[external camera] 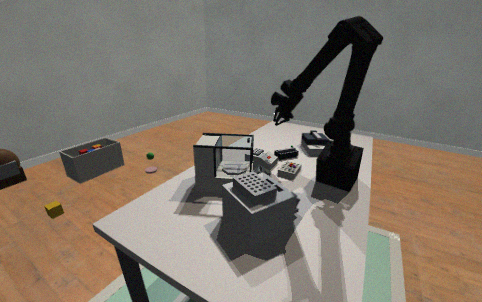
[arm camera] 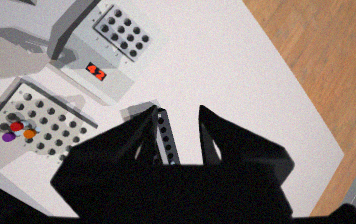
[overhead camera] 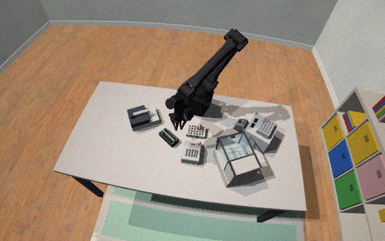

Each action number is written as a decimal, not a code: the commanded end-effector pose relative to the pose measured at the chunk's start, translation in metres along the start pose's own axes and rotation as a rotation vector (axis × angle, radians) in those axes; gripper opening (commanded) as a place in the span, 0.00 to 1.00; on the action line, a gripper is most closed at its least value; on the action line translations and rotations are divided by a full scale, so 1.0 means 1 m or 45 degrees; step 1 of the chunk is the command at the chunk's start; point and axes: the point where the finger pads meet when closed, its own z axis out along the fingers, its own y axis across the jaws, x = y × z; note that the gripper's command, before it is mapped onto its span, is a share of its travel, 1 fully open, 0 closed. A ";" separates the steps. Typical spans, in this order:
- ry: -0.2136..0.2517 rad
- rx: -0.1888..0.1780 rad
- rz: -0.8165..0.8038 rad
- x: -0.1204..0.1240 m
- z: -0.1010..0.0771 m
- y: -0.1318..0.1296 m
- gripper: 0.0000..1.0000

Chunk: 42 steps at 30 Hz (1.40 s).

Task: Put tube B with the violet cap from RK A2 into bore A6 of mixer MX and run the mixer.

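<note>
Gripper point(arm camera: 176, 125) part-closed, holding nothing, high over magnet block point(arm camera: 165, 135); shift left to tube B point(arm camera: 8, 136), descend plumb.

The black claw point(overhead camera: 176, 120) hangs half-closed, gripping nothing, above the white desk point(overhead camera: 100, 160). Directly beneath lies a narrow black block with bores point(overhead camera: 168, 137); a white tube rack point(overhead camera: 196, 131) stands at three o'clock, a dark grey box point(overhead camera: 140, 116) at nine. Bare desk stretches toward seven o'clock.
</note>
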 end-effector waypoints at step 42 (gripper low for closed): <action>0.291 -0.072 0.378 -0.001 -0.034 0.081 0.36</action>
